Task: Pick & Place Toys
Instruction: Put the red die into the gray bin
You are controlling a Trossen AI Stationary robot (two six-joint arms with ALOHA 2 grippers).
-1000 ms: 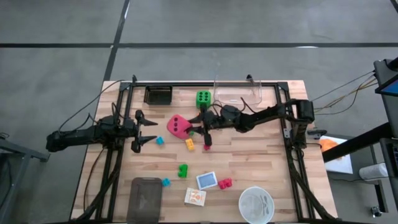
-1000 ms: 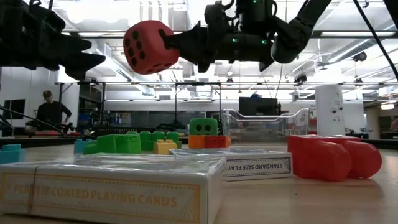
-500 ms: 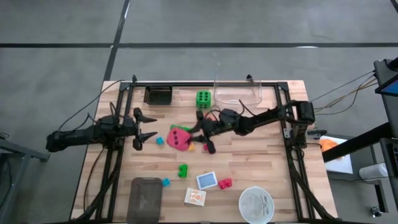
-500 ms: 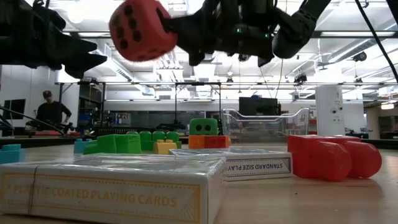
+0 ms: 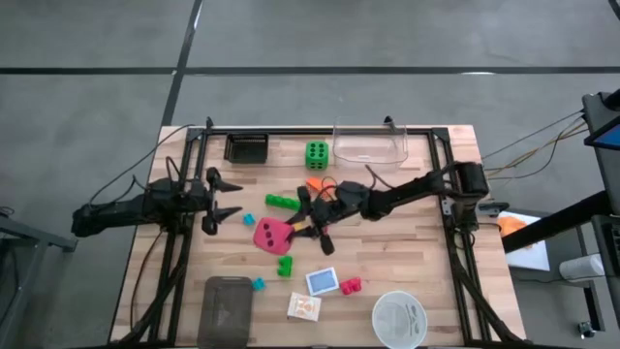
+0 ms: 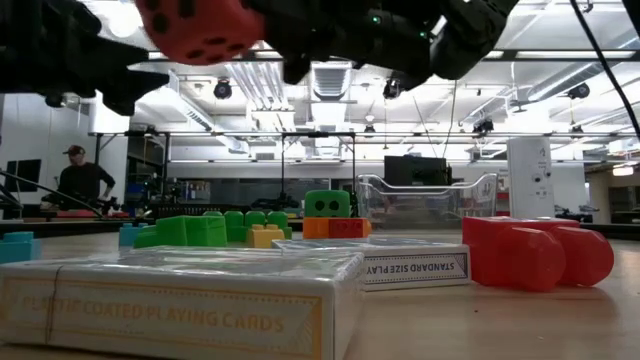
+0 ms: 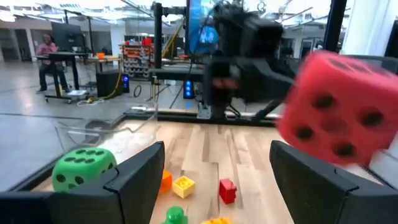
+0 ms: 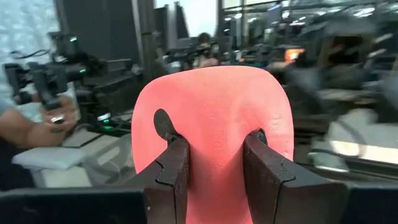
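Note:
My right gripper [image 5: 293, 229] is shut on a red dotted die [image 5: 271, 236] held in the air over the middle of the table; the die also shows in the right wrist view [image 8: 211, 118], the low view [image 6: 200, 25] and the left wrist view [image 7: 339, 106]. My left gripper [image 5: 229, 199] is open and empty, left of the die; its fingers stand apart in its wrist view [image 7: 217, 186]. A green die [image 5: 316, 152] rests on the table at the back. Small bricks lie around: green [image 5: 283, 203], orange [image 5: 317, 184], green [image 5: 285, 265], red [image 5: 350, 285]. My right gripper pinches the red die by two opposite sides [image 8: 211, 168] between its two fingers [image 8: 168, 174]. The fingers come from the table's right side. The die's soft body is squeezed in between them. The die is lifted clear of the table.
A clear tub [image 5: 370, 143] stands at the back, a round white bowl [image 5: 399, 318] at the near right. Two card packs [image 5: 323, 281] [image 5: 303, 307] lie near the front. A black tray [image 5: 246, 147] and a grey lid [image 5: 225, 308] are on the left. Blue bricks [image 5: 248, 219] [image 5: 259, 283] lie there too.
My right gripper has carried the red die toward the table's near edge and a little to the left, staying shut on it and clear of the table. The die has turned somewhat in the hold.

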